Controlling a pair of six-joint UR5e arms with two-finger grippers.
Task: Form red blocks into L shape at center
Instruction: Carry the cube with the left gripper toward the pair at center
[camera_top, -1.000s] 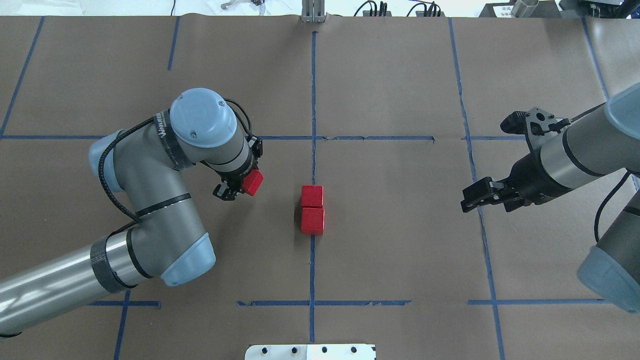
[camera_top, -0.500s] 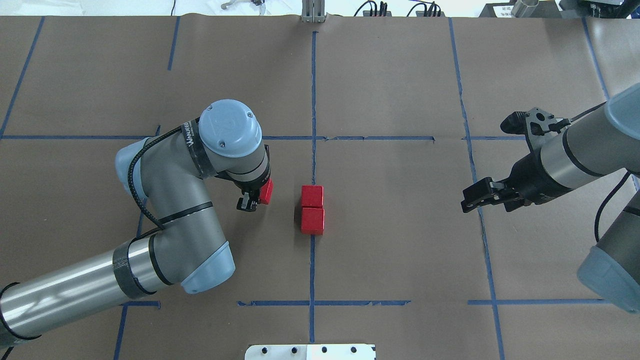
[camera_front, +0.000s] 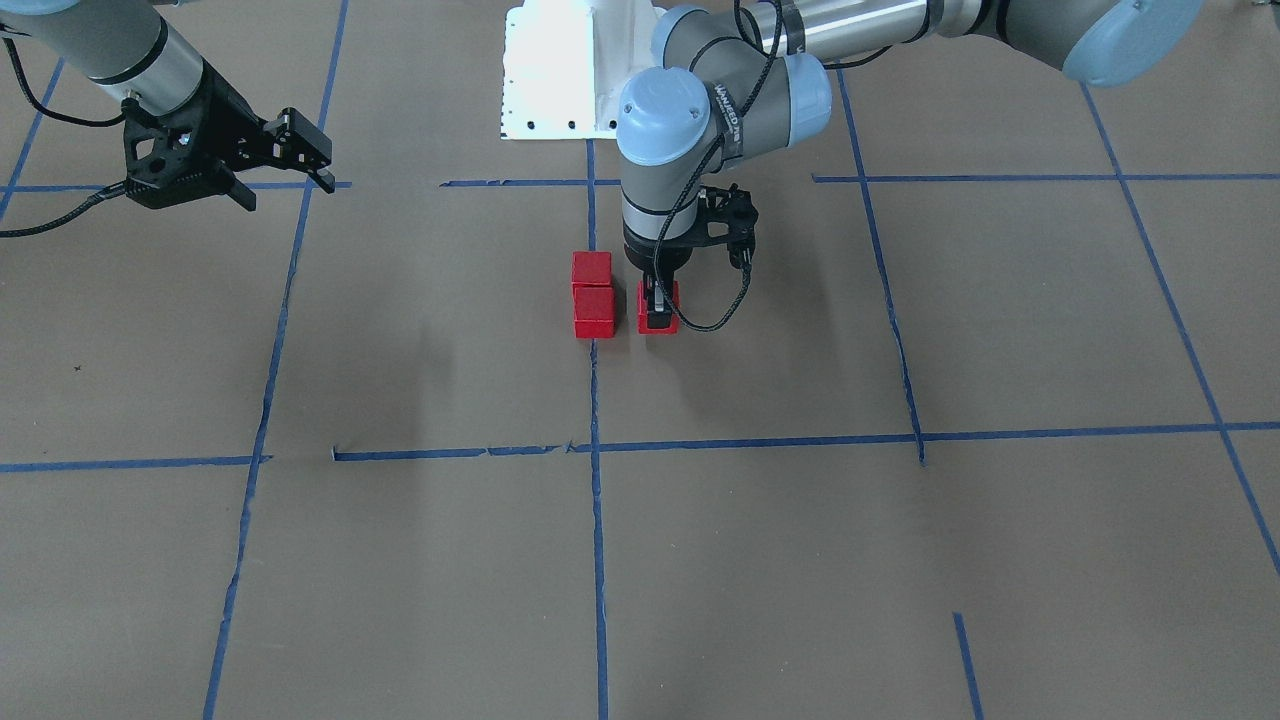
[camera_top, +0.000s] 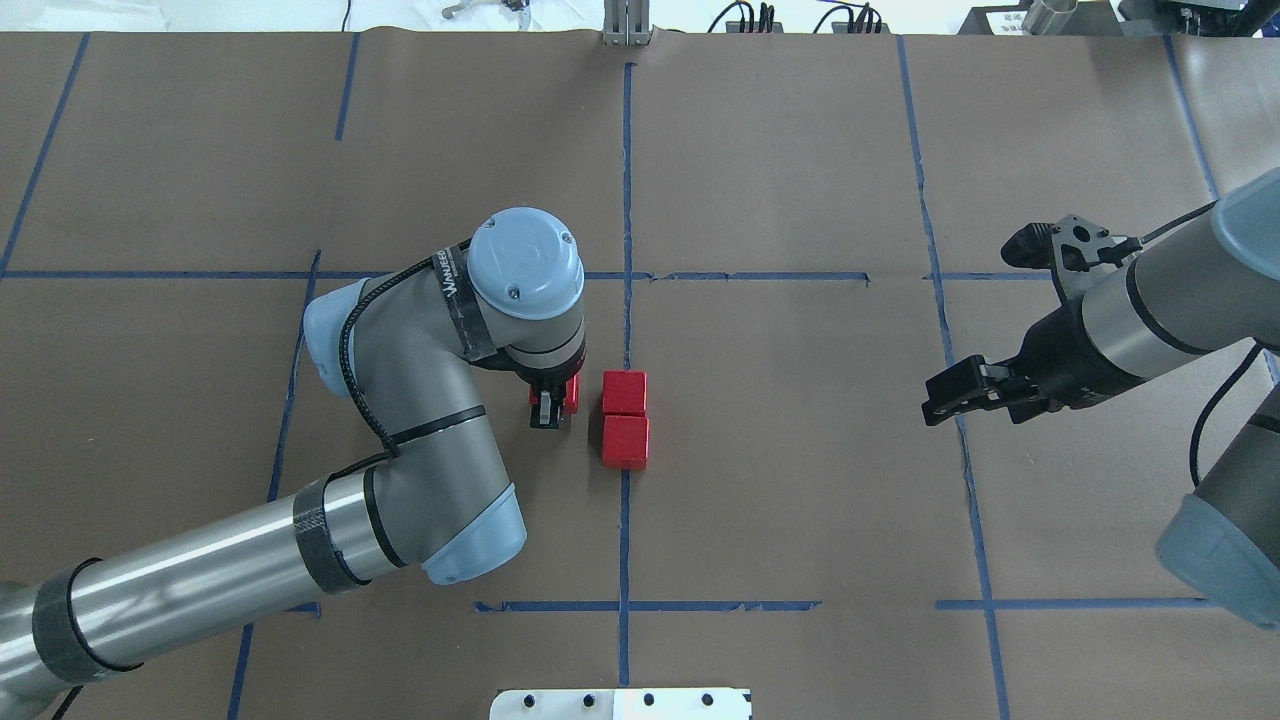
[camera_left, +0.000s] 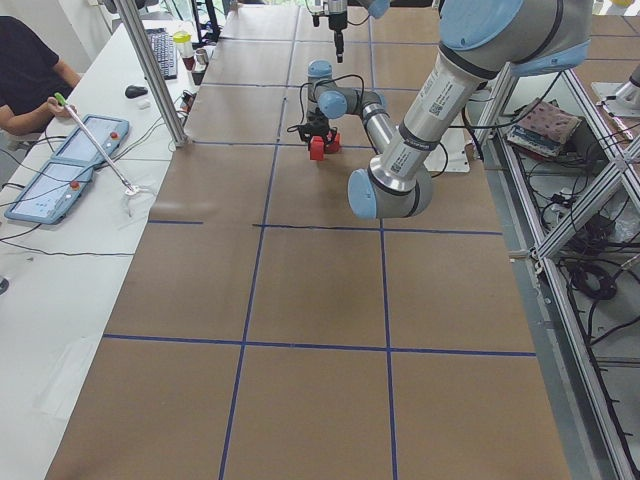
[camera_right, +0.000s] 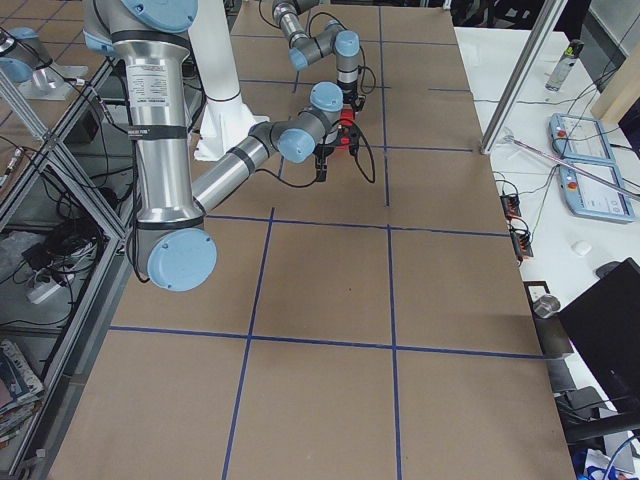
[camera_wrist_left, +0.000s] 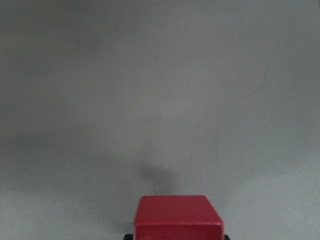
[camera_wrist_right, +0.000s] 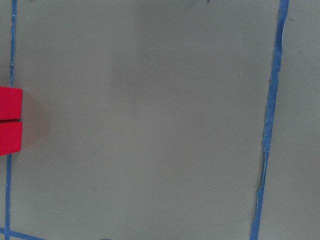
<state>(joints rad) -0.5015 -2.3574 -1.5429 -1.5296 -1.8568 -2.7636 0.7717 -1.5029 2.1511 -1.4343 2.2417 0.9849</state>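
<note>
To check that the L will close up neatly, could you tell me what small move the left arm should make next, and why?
Probably shift the left gripper slightly to the robot's right, toward the pair. Its held red block is level with the far block, but brown paper shows between them; the near block touches the far one.

Even bright overhead light, soft faint shadows; left wrist view blurred, others sharp

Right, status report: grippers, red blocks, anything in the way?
Left gripper shut on third red block, beside placed pair. Right gripper open, aside. Nothing between.
</note>
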